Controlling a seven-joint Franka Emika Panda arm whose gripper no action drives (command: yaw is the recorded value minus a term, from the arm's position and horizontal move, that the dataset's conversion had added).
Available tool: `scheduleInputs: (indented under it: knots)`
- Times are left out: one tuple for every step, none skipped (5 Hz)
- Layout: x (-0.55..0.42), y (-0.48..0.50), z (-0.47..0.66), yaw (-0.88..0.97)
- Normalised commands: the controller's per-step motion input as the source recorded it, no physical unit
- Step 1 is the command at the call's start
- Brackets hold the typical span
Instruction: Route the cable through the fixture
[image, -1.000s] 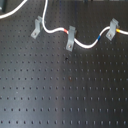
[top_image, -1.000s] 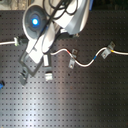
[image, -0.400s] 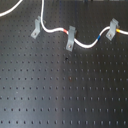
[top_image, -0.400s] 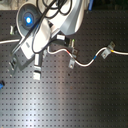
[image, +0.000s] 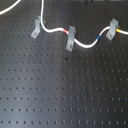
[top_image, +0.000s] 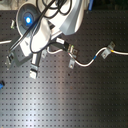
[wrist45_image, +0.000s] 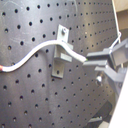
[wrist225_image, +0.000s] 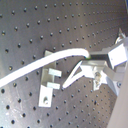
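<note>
1. White cable (image: 85, 44) runs across the black perforated board (image: 65, 95), held by two of the three grey bent-metal clips in a row in the first exterior view.
2. On the first exterior view's right, one clip (image: 113, 29) sits by the yellow-orange and blue bands; the middle clip (image: 70, 38) is crossed by the red band. Both look already threaded, which keeps that stretch of cable in shallow waves between them.
3. The fixture (image: 37, 27), on the first exterior view's left, shows no coloured band. The cable passes right at it there, then climbs toward the top edge.
4. In both wrist views the cable passes above the fixture (wrist45_image: 62, 51) and ends at the gripper (wrist45_image: 102, 67), whose fingers appear pinched on the cord just beside the clip. Holding so near the clip likely gives control over where the limp cord seats.
5. In the second exterior view the arm covers the fixture, so seating cannot be checked from that side.
6. Judging by the wrist views, the cord is held above the clip, outside its slot.
</note>
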Motion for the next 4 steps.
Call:
scheduleInputs:
  knots:
    - [0.014,-0.027,-0.03,-0.24]
    - [0.0,0.0,-0.04,0.0]
    - [0.0,0.0,0.0,0.47]
    - [-0.1,-0.078,-0.08,0.66]
